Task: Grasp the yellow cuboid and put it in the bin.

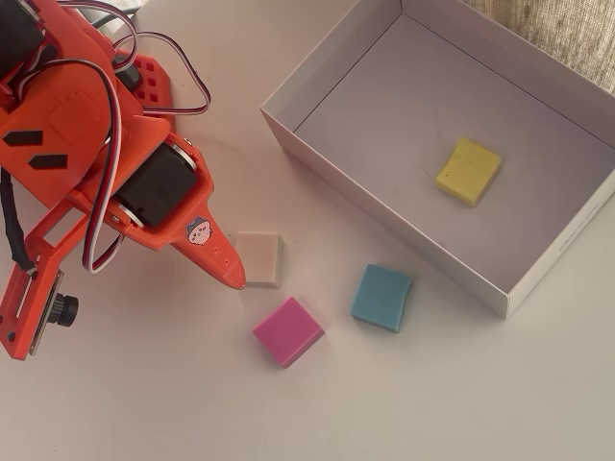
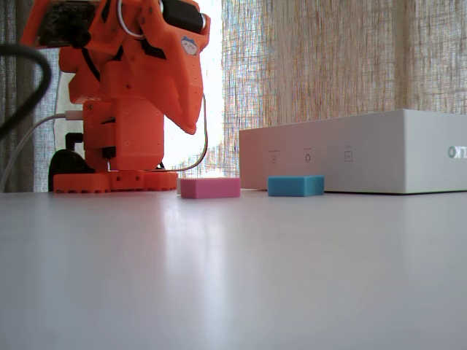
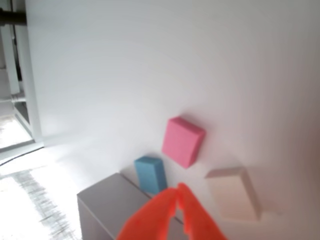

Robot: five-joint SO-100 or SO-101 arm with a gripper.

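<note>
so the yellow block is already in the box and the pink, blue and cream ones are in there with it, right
Not quite. The yellow block does lie in the box, but alone. The overhead view shows the pink block, blue block and cream block outside it, on the table.

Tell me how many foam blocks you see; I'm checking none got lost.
4. The yellow cuboid lies inside the bin. The cream block, pink block and blue block sit on the table outside it.

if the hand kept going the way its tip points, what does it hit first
Probably the pink block: overhead, the shut hand points that way, but the fixed view shows it well above the table, so depth is uncertain.
</note>
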